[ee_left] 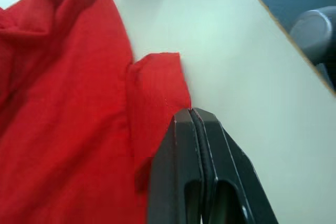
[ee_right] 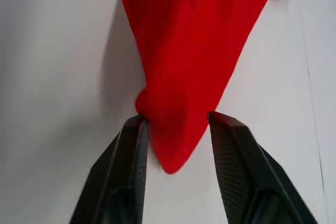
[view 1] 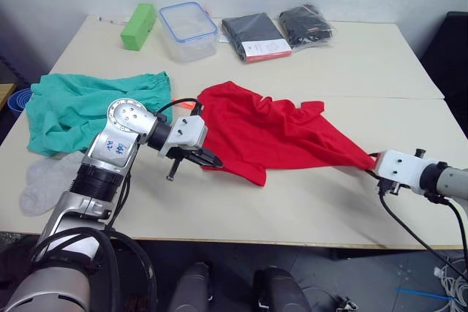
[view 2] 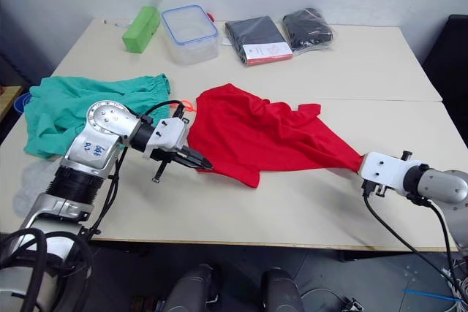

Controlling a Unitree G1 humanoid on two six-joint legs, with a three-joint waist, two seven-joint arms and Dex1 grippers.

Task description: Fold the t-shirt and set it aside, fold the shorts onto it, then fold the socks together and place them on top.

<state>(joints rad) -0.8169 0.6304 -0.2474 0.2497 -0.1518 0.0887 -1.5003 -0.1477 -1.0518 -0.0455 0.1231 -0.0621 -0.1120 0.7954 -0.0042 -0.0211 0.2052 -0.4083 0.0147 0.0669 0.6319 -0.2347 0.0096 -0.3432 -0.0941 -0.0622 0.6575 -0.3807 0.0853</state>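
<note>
Nearest, low on the right, the right tool (ee_right: 176, 121) stands spread with a bunched point of the t-shirt (view 1: 281, 133) between its fingers, not clamped. At centre left the left tool (ee_left: 195, 116) is clenched tight beside a folded hem corner, pinching the edge of the shirt. The shirt lies crumpled mid-table (view 1: 380, 63); limp and light, I'd say best taken by hem corners

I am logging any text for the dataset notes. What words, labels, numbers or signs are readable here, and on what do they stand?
None can be read.
Left arm's round joint housing: blue marks, too blurred to read.
Black packaged clothes: a white and red card label, its print too small to read.
T-shirt, shorts, socks: no visible text.
</note>
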